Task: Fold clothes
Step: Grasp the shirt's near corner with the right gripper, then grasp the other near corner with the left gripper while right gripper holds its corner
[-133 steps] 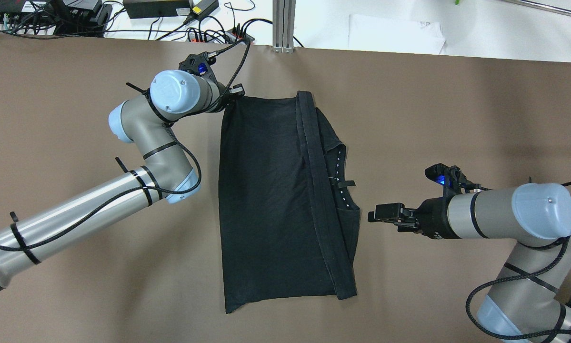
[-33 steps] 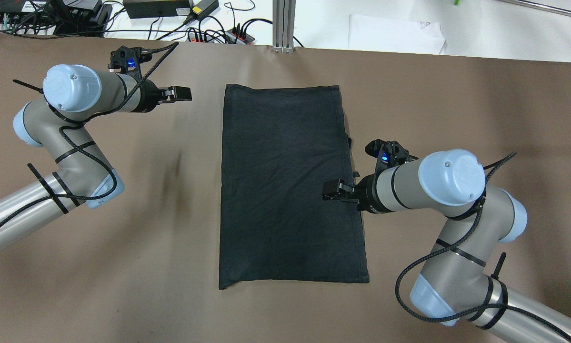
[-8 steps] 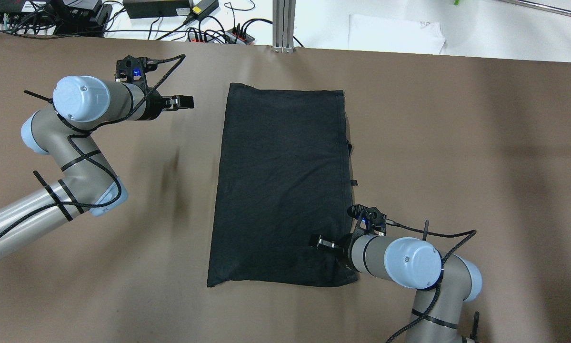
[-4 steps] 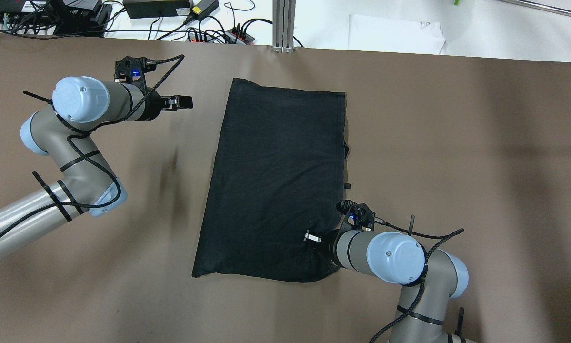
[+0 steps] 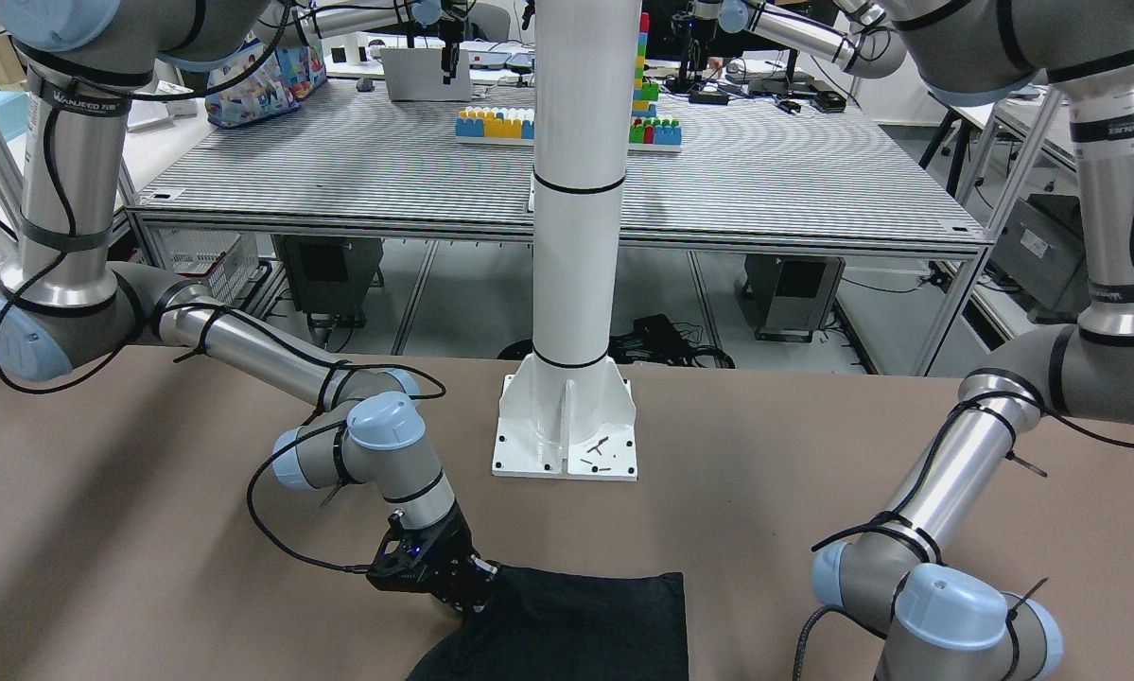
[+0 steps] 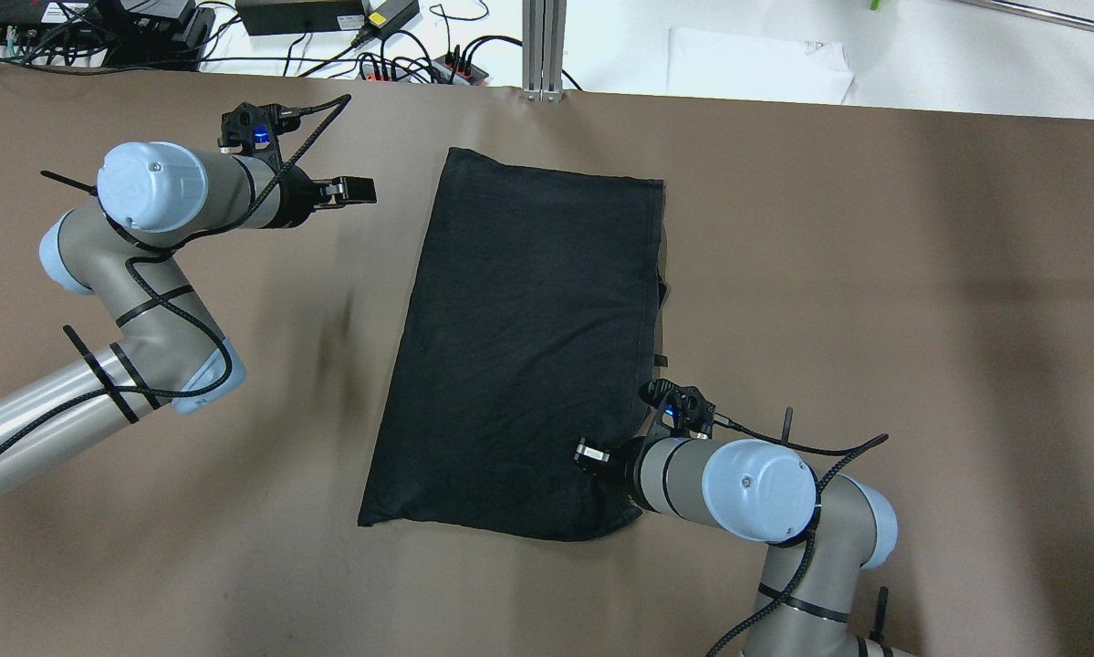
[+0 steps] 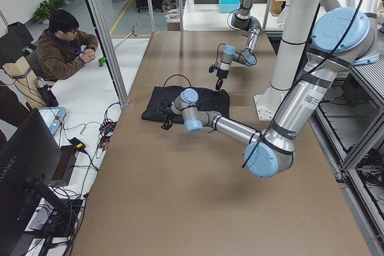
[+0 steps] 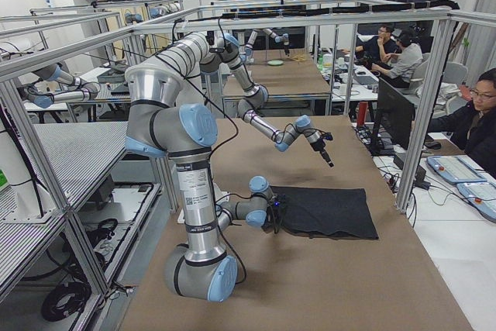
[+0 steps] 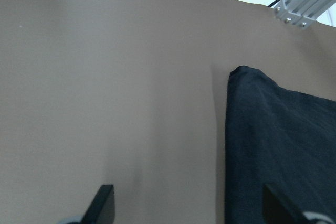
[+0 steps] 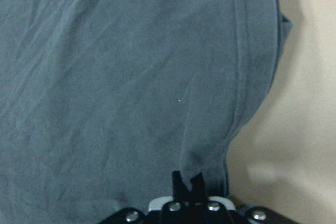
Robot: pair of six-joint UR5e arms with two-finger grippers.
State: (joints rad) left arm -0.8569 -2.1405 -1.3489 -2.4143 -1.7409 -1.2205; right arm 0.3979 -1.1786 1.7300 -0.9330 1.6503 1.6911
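The black garment lies folded into a long rectangle on the brown table, with its near end skewed to the left. No white logo shows. My right gripper is shut on the fabric by the near right corner. In the right wrist view its closed fingertips pinch a ridge of cloth. My left gripper is open and empty, left of the garment's far left corner. The left wrist view shows that corner between the spread fingers. The front view shows the right gripper on the garment.
The white pillar stands on its base plate at the robot's side of the table. Cables and a power strip, an aluminium post and a white sheet lie beyond the far edge. People sit past the table's far edge.
My right gripper, shut on the near right corner, has drawn it leftward and a little away, so the garment's near end has swung left. The left arm has moved to the left.
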